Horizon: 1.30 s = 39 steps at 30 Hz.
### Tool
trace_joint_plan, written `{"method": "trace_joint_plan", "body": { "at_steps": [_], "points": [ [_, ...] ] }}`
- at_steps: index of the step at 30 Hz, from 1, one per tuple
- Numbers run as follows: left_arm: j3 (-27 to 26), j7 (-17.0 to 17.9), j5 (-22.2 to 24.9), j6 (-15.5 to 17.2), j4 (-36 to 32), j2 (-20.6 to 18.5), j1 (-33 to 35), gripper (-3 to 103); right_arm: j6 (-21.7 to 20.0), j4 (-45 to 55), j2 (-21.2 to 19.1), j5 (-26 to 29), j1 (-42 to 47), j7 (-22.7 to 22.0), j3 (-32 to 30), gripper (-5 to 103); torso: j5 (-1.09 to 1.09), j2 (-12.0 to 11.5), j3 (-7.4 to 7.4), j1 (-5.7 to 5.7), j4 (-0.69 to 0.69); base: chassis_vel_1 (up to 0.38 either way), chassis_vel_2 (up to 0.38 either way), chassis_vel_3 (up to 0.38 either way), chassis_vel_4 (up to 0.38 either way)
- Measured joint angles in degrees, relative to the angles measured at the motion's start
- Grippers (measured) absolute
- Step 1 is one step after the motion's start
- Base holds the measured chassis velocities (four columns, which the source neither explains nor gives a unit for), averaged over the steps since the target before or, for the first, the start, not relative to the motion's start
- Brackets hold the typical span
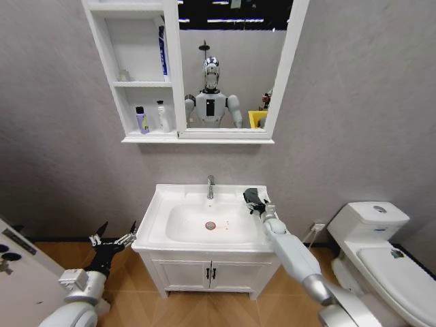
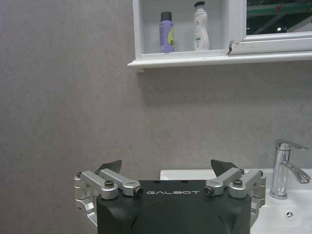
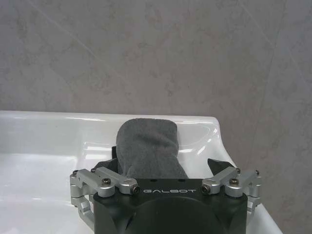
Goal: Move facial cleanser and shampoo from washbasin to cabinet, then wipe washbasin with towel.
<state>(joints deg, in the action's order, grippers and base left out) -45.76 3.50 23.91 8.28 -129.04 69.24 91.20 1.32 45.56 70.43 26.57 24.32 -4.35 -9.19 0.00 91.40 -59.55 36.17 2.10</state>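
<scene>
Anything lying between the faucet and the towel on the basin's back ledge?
No. In the head view the ledge from the faucet to the towel under the right pincer is bare white basin.

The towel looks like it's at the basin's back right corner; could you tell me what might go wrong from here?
1. The right gripper stands open around the towel, not shut on it, so a sweep could leave the cloth behind.
2. The towel lies at the washbasin rim's right edge; a push outward might drop it to the floor.
3. The faucet stands close by, so a leftward wipe could bump it.
</scene>
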Motion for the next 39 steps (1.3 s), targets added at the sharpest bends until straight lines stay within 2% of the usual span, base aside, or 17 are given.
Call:
{"method": "trace_joint_plan", "body": {
  "at_steps": [5, 6, 9, 12, 15, 17, 20, 25, 27, 28, 30, 34, 35, 36, 38, 39],
  "points": [
    [0.0, 0.0, 0.0, 0.0, 0.0, 0.0, 0.0, 100, 0.7, -3.7, 0.3, -0.4, -2.4, 1.7, -0.1, 100, 0.00, 0.0, 0.00, 0.00, -0.01, 0.000, 0.000, 0.000, 0.000],
    [0.0, 0.0, 0.0, 0.0, 0.0, 0.0, 0.0, 100, 1.0, -5.2, 0.7, -0.6, -3.5, 2.3, -0.1, 103, 0.01, 0.0, 0.00, 0.00, -0.01, 0.000, 0.000, 0.000, 0.000],
    [0.0, 0.0, 0.0, 0.0, 0.0, 0.0, 0.0, 100, 1.2, -6.4, 1.1, -0.9, -4.3, 2.8, -0.2, 101, 0.01, 0.0, 0.00, 0.00, 0.00, 0.000, 0.000, 0.000, 0.000],
    [0.0, 0.0, 0.0, 0.0, 0.0, 0.0, 0.0, 100, 1.4, -9.3, 1.9, -2.0, -6.7, 3.8, -0.4, 85, 0.00, 0.0, 0.00, 0.00, 0.01, 0.000, 0.000, 0.000, 0.000],
    [0.0, 0.0, 0.0, 0.0, 0.0, 0.0, 0.0, 100, 1.1, -10.0, 2.1, -2.4, -7.0, 4.0, -0.4, 81, 0.01, 0.0, 0.00, 0.00, 0.01, 0.000, 0.000, 0.000, 0.000],
    [0.0, 0.0, 0.0, 0.0, 0.0, 0.0, 0.0, 100, 0.8, -10.6, 2.3, -2.7, -7.1, 4.3, -0.5, 71, 0.00, 0.0, 0.00, 0.00, 0.00, 0.000, 0.000, 0.000, 0.000],
    [0.0, 0.0, 0.0, 0.0, 0.0, 0.0, 0.0, 100, 0.5, -10.6, 2.5, -2.8, -6.5, 4.4, -0.5, 66, 0.00, 0.0, 0.00, -0.01, 0.00, 0.000, 0.000, 0.000, 0.000],
    [0.0, 0.0, 0.0, 0.0, 0.0, 0.0, 0.0, 100, 0.3, -10.6, 2.6, -2.9, -5.8, 4.5, -0.4, 74, 0.01, 0.0, 0.00, -0.01, -0.01, 0.000, 0.000, 0.000, 0.000],
    [0.0, 0.0, 0.0, 0.0, 0.0, 0.0, 0.0, 100, 0.2, -9.9, 2.6, -2.8, -5.5, 4.5, -0.5, 83, 0.01, 0.0, 0.00, 0.00, 0.00, 0.000, 0.000, 0.000, 0.000],
    [0.0, 0.0, 0.0, 0.0, 0.0, 0.0, 0.0, 100, 0.2, -9.9, 2.6, -2.8, -5.5, 4.5, -0.5, 83, 0.01, 0.0, 0.00, 0.00, 0.00, 0.000, 0.000, 0.000, 0.000],
    [0.0, 0.0, 0.0, 0.0, 0.0, 0.0, 0.0, 100, -0.1, -9.7, 2.5, -2.6, -5.6, 4.5, -0.5, 94, 0.00, 0.0, 0.00, 0.00, -0.01, 0.000, 0.000, 0.000, 0.000],
    [0.0, 0.0, 0.0, 0.0, 0.0, 0.0, 0.0, 100, -0.5, -11.0, 2.6, -2.5, -6.7, 5.5, -0.6, 101, 0.00, 0.0, 0.00, 0.00, -0.01, 0.000, 0.000, 0.000, 0.000],
    [0.0, 0.0, 0.0, 0.0, 0.0, 0.0, 0.0, 100, -0.8, -11.1, 2.6, -2.5, -6.8, 5.7, -0.6, 96, 0.00, 0.0, 0.00, 0.00, 0.00, 0.000, 0.000, 0.000, 0.000],
    [0.0, 0.0, 0.0, 0.0, 0.0, 0.0, 0.0, 100, -0.8, -11.1, 2.6, -2.5, -6.8, 5.7, -0.6, 96, 0.00, 0.0, 0.00, 0.00, 0.00, 0.000, 0.000, 0.000, 0.000],
    [0.0, 0.0, 0.0, 0.0, 0.0, 0.0, 0.0, 100, -1.2, -11.3, 2.8, -2.5, -7.0, 6.0, -0.9, 86, 0.00, 0.0, 0.00, 0.00, 0.00, 0.000, 0.000, 0.000, 0.000],
    [0.0, 0.0, 0.0, 0.0, 0.0, 0.0, 0.0, 100, -1.2, -11.3, 2.8, -2.5, -7.0, 6.0, -0.9, 86, 0.00, 0.0, 0.00, 0.00, 0.00, 0.000, 0.000, 0.000, 0.000]
  ]
}}
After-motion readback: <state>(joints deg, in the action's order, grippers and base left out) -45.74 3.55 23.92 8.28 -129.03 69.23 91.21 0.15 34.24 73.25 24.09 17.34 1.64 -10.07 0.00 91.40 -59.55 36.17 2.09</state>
